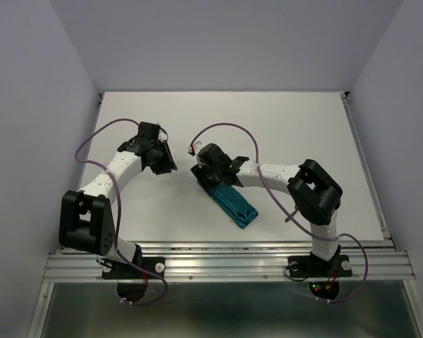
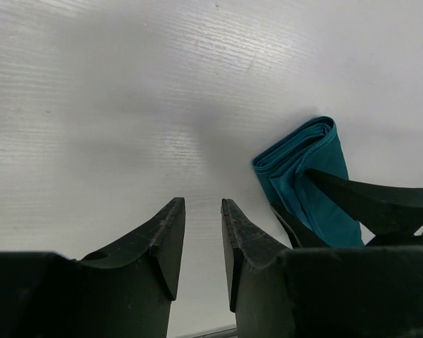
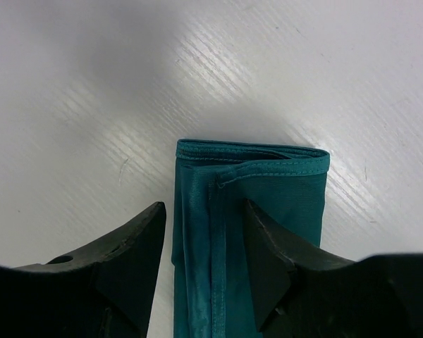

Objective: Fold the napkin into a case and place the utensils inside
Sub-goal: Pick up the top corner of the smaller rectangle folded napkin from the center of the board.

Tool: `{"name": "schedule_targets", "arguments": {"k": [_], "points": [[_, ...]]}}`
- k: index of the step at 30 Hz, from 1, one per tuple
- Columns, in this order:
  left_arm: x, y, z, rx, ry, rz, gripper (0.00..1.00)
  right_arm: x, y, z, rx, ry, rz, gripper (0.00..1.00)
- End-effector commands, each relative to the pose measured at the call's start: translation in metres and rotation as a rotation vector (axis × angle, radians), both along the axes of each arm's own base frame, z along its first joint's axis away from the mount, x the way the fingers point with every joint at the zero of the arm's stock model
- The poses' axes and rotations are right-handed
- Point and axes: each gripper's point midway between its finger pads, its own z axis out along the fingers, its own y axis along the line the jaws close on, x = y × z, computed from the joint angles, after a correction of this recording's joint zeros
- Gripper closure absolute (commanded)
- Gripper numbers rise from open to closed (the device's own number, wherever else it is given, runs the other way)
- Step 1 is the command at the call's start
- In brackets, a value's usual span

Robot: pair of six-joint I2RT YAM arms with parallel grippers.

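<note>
Top external view: the teal napkin, folded into a narrow case [image 1: 234, 203], lies slantwise on the white bench [image 1: 282, 120], well out from the arm bases. The right jaws hang over its far end. Right wrist view shows them parted and gripping nothing, one tip just off the case's long edge and the other above the cloth. The layered end lies just beyond the tips. The left jaws stand narrowly parted and empty over bare bench, near that same end.
</note>
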Motion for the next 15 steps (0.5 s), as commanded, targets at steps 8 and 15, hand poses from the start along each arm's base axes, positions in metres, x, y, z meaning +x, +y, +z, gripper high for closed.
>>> {"name": "schedule_targets", "arguments": {"k": [8,15], "points": [[-0.0017,-0.0076,0.003,-0.041,-0.017,-0.024,0.62,0.012,0.0104,0.0107,-0.008,-0.08,-0.01,0.65],[-0.0026,-0.0101,-0.0008,-0.053,-0.007,-0.031,0.62,0.0125,0.0108,0.0107,0.006,-0.076,-0.031,0.88]]}}
